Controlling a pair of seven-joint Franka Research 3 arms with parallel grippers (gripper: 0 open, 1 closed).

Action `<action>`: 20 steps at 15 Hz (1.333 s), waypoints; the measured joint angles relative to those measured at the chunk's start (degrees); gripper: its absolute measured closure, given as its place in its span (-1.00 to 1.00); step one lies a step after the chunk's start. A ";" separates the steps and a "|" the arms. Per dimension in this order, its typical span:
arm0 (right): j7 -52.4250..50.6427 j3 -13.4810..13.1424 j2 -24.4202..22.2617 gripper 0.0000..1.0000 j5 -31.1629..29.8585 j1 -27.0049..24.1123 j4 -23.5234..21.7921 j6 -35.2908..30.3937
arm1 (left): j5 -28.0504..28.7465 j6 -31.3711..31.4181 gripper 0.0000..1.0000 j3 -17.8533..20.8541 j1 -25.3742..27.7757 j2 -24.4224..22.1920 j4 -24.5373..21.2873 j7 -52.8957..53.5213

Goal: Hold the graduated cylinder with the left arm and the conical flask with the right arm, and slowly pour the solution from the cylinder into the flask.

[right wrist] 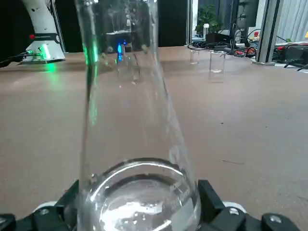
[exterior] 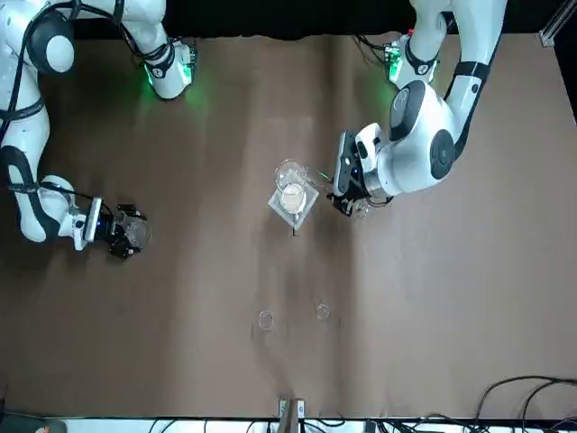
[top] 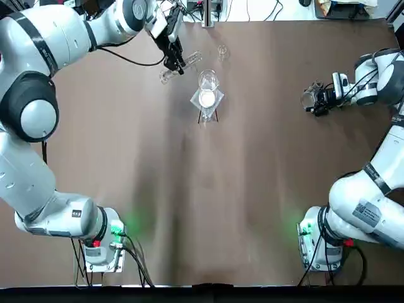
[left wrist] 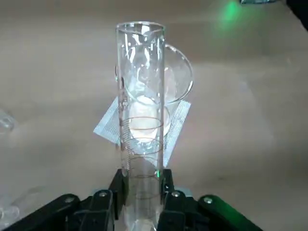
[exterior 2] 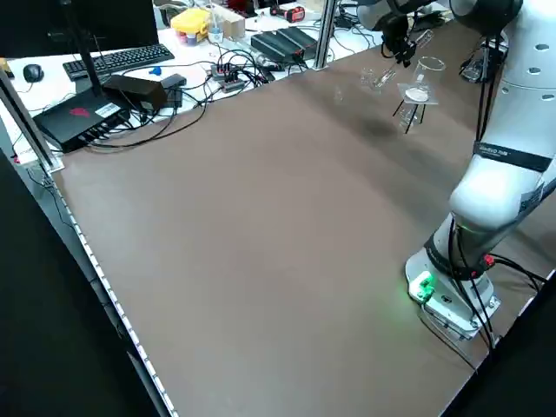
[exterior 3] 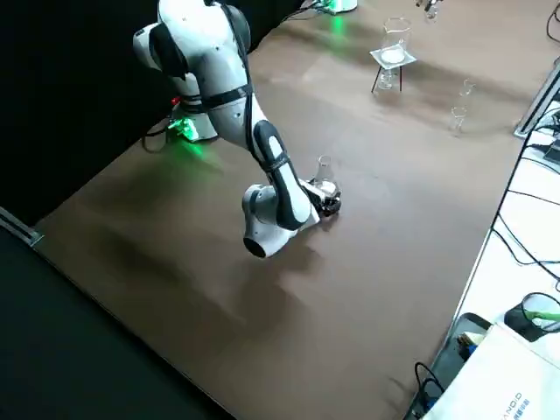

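Two claws are mine, and each one has a single glass piece between its fingers. My left gripper (left wrist: 139, 204) has its black fingers pressed against the sides of the long, slim clear glass graduated cylinder (left wrist: 140, 144), one finger on either side near its lower part, red scale rings showing just above the grip. In the overhead view that left gripper (top: 173, 55) is at the far side of the brown table (top: 202, 189), holding the cylinder (top: 180, 68) tilted and off the surface, just beside one clear glass beaker with a white disc on a dark tripod (top: 207, 96) topped with a square of wire gauze.

My right gripper (right wrist: 139, 214) is open around the wide round bottom of the small clear glass conical flask (right wrist: 130, 134), whose narrow neck points up. Overhead, the right gripper (top: 317, 99) and flask (top: 308, 96) sit low at the table's right side, well apart from the cylinder and the tripod.

Farther out I count two tiny clear glass pieces: one (exterior: 265, 320) and another (exterior: 323, 312) in the front view, apart from each other on the bare table beyond the tripod
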 joint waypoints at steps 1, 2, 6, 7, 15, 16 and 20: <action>-0.03 0.00 0.01 -1.00 0.00 -0.06 0.00 -0.05 | 1.20 0.69 0.31 0.00 -0.37 0.00 0.13 -1.36; -0.09 0.00 0.02 -1.00 0.00 -0.13 0.00 -0.09 | 2.28 1.55 0.31 -0.01 -0.74 0.00 0.19 -2.73; -0.51 0.00 0.07 -1.00 0.00 -0.15 0.03 -0.10 | 7.47 4.05 0.31 0.01 -2.43 0.02 0.20 -8.40; -0.53 0.00 0.07 -1.00 0.00 -0.15 0.03 -0.10 | 8.48 4.22 0.31 0.01 -2.92 0.03 0.20 -9.45; -0.94 0.00 0.08 -0.96 -0.01 -0.15 0.08 0.01 | 16.73 4.96 0.31 0.03 -4.66 0.23 0.20 -15.98; -0.96 0.00 0.08 -0.96 -0.06 -0.15 0.12 0.00 | 17.65 4.97 0.31 0.03 -4.75 0.23 0.20 -16.54; -1.06 -0.05 0.08 -0.92 -0.19 -0.14 0.45 0.07 | 22.52 5.10 0.31 0.01 -5.70 0.23 0.20 -20.20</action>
